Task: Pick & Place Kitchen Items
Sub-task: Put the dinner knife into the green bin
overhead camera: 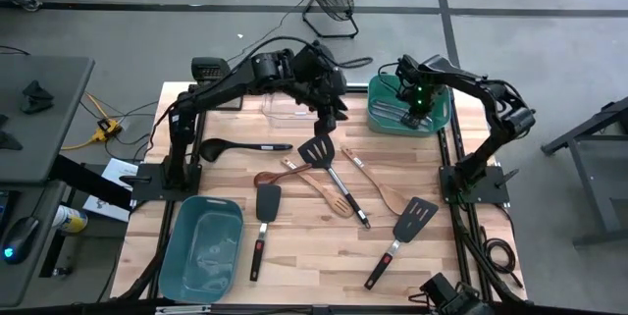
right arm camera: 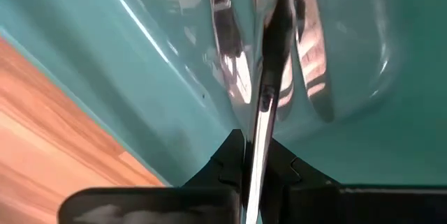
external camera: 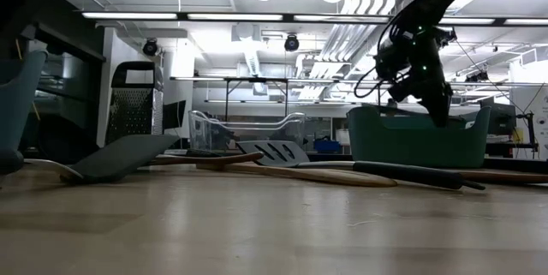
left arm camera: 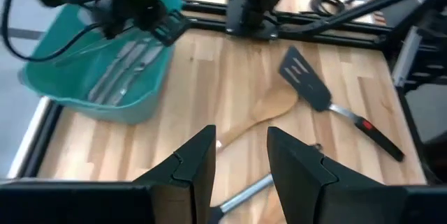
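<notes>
Inside the green tub (overhead camera: 440,117) at the table's far right, my right gripper (overhead camera: 414,109) points down, shut on a thin silvery metal piece (right arm camera: 269,56). More silvery pieces (left arm camera: 122,70) lie on the tub's floor. My left gripper (left arm camera: 241,158) hangs open and empty above the table's far middle, over a black slotted turner (overhead camera: 317,151). Flat on the wood lie a black ladle (overhead camera: 245,146), wooden spoons (overhead camera: 294,173), a black turner (overhead camera: 267,202) and a red-trimmed slotted turner (overhead camera: 417,215). My right gripper pinches the silvery piece's narrow shaft (right arm camera: 260,133) between its two fingers. The fingers come from above, and the piece runs on straight below them into the tub. Whether its lower end rests on the tub's floor, I cannot tell.
A clear plastic bin (overhead camera: 289,107) stands at the far middle, just beside my left arm. A teal tub (overhead camera: 206,246) sits at the near left corner. Bare wood (overhead camera: 314,256) shows along the near edge between the utensils.
</notes>
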